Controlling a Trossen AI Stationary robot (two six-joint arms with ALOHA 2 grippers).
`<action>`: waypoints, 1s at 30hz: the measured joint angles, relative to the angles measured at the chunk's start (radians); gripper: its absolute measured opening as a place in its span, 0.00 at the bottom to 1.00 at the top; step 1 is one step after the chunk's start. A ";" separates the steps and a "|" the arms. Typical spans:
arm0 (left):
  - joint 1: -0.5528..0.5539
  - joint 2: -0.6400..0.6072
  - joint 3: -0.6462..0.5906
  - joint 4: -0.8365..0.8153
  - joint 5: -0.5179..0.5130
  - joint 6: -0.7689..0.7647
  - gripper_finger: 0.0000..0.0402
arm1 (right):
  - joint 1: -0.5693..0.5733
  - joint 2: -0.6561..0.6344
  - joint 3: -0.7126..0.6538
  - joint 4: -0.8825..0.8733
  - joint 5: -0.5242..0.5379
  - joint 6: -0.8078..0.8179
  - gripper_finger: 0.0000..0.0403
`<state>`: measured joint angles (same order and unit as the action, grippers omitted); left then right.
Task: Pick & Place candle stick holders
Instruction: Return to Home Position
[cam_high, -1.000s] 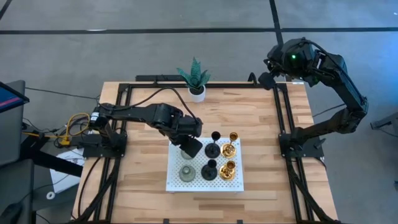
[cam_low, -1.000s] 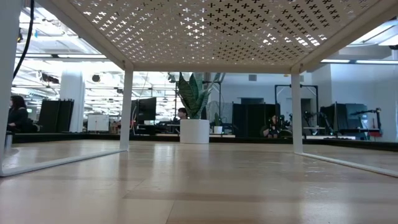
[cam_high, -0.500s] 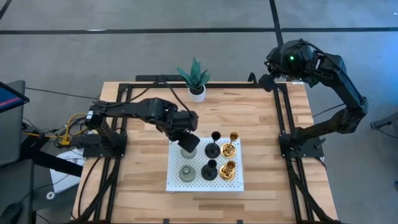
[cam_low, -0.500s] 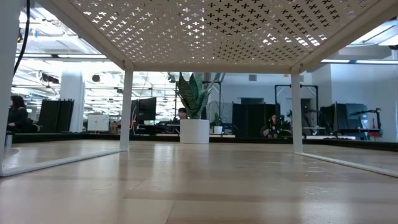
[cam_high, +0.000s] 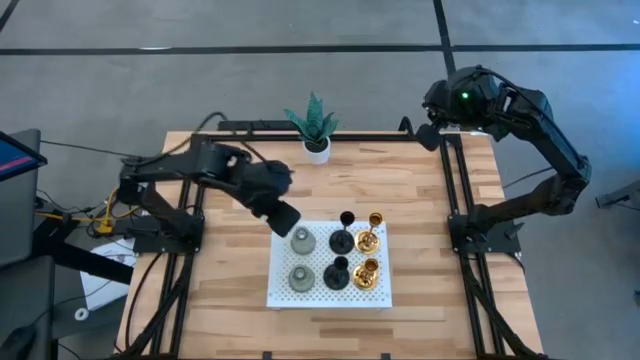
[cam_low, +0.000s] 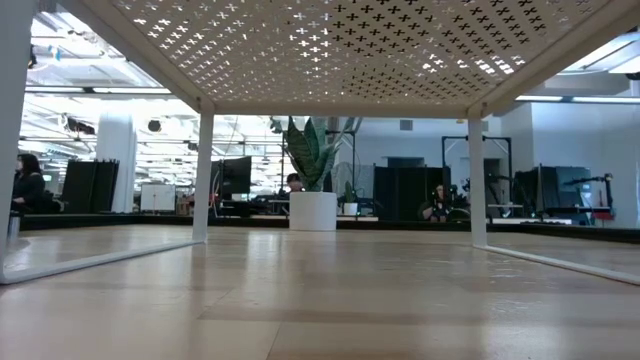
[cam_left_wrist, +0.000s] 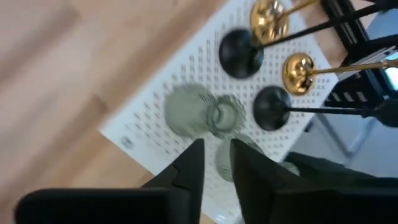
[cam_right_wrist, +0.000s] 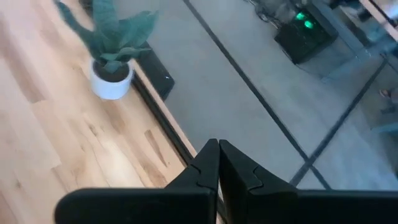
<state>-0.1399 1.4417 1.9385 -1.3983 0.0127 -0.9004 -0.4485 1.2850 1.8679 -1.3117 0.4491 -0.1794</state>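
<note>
Six candle stick holders stand on a white perforated tray (cam_high: 283, 290): two grey-green bell-shaped ones (cam_high: 303, 241) (cam_high: 301, 278), two black stemmed ones (cam_high: 342, 240) (cam_high: 337, 272) and two gold ones (cam_high: 369, 238) (cam_high: 366, 272). My left gripper (cam_high: 287, 220) hovers off the tray's far left corner, empty, its fingers a little apart (cam_left_wrist: 216, 148). The left wrist view shows the far grey-green holder (cam_left_wrist: 205, 115) beyond the fingertips. My right gripper (cam_high: 427, 128) is shut and empty (cam_right_wrist: 217, 144), beyond the table's far right corner.
A green spiky plant in a white pot (cam_high: 316, 148) stands at the table's far edge and also shows in the low view (cam_low: 313, 210). The low view looks under the tray, between its white legs (cam_low: 203, 175). Black frame rails (cam_high: 452, 190) run along the table's sides.
My left gripper has come away from the far grey-green holder, going up and toward the table's left and far edges. The holder stays upright on the tray's far left part.
</note>
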 joint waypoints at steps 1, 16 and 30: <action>-0.004 -0.015 0.000 0.000 -0.031 0.037 0.17 | -0.002 -0.007 0.000 0.000 -0.039 -0.016 0.00; -0.105 -0.220 -0.033 0.122 -0.462 0.770 0.01 | -0.078 -0.155 -0.087 0.089 -0.680 -0.163 0.00; -0.097 -0.698 -0.659 0.756 -0.274 1.077 0.01 | -0.111 -0.665 -0.712 0.621 -0.817 0.028 0.00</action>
<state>-0.2371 0.7439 1.2800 -0.6423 -0.2611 0.1769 -0.5594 0.6198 1.1563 -0.6906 -0.3676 -0.1510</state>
